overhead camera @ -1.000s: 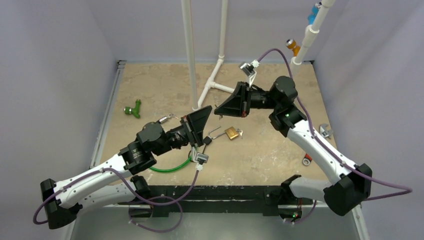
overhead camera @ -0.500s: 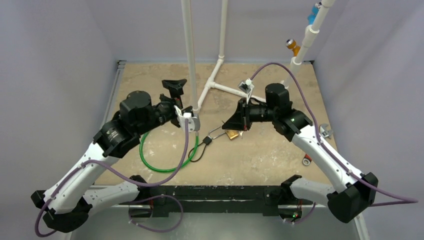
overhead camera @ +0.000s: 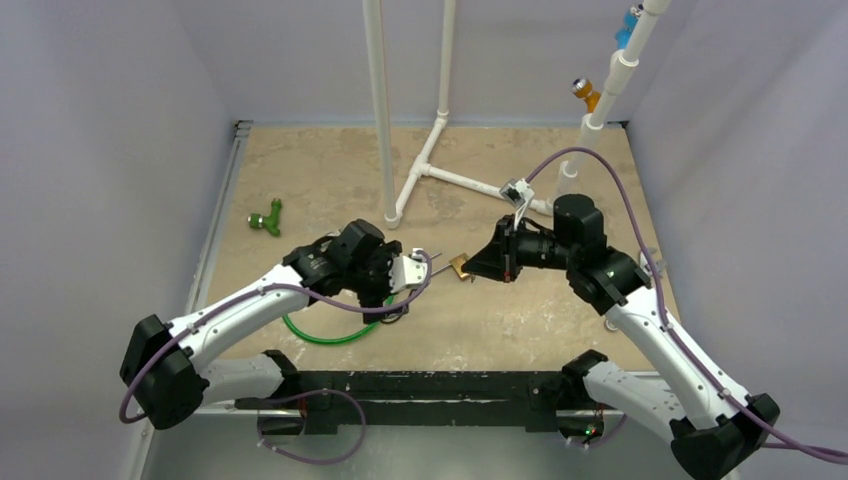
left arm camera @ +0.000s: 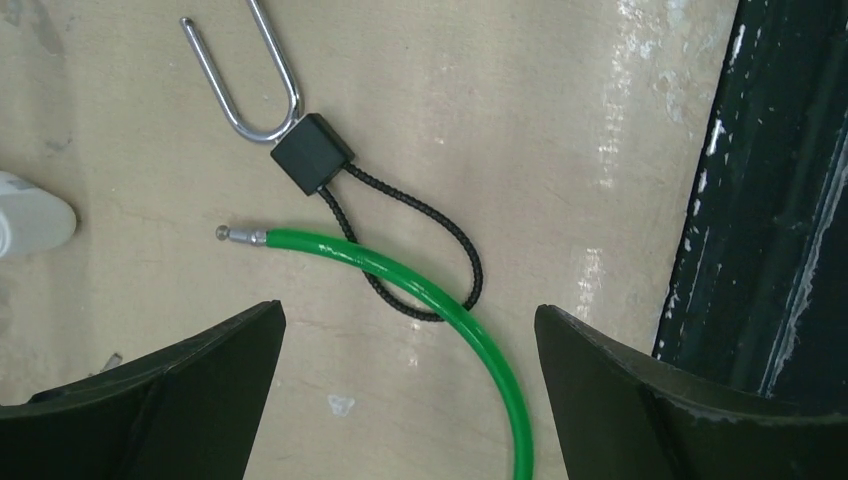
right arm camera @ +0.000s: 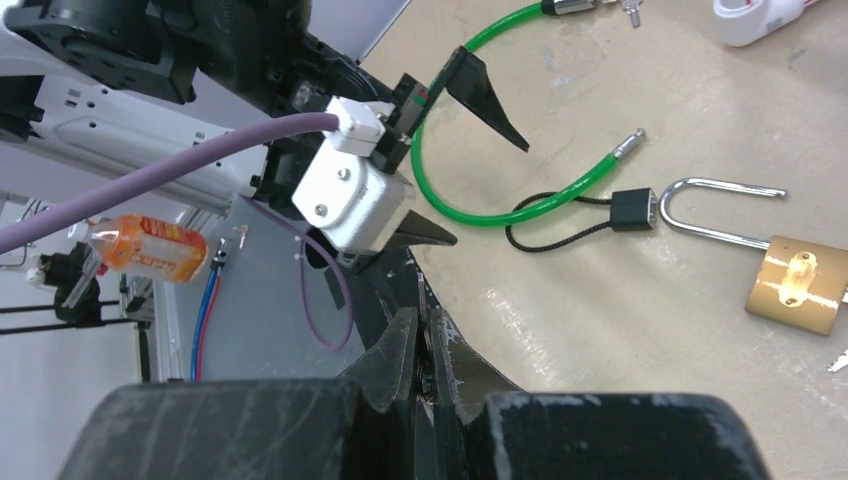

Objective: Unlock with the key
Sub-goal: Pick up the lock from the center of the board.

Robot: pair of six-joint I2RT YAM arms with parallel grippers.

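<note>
The brass padlock lies on the table, and one leg of its steel shackle stands free of the body. A black block with a black cord loop hangs on the shackle. A green cable lies across that loop. My left gripper hovers open over the cable and holds nothing. My right gripper is shut on a thin metal blade seen edge-on, which looks like the key. Its tip sits well above the padlock.
White pipes rise from the back of the table, with a foot close to the shackle. A green fitting lies far left and a metal clamp far right. The black front rail borders the near edge.
My left gripper opened wide, swung up and back, then came down over the green cable. My right gripper dropped lower in mid-air, still well above the padlock, and stayed shut.
</note>
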